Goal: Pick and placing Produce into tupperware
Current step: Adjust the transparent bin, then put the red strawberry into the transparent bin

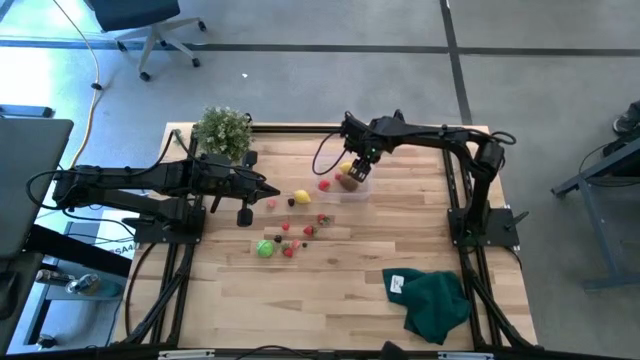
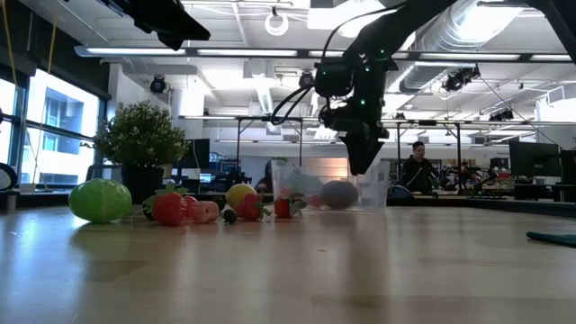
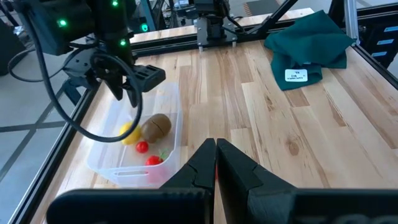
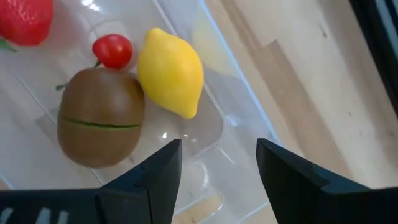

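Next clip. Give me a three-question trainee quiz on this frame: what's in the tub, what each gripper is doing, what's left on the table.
1. True or false: the brown kiwi-like toy fruit lies inside the clear plastic tub.
2. Which gripper hangs open and empty over the tub? A) left gripper B) right gripper
3. Fill in: the bright green round toy vegetable lies on the wooden ____, outside the tub.

Key: 1 true; 2 B, as the left one is shut beside the loose produce; 3 table.

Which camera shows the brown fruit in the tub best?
The right wrist view: the brown fruit is large at the left, beside a lemon. The left wrist view shows it smaller, the high view as a speck, the low view blurred through plastic.
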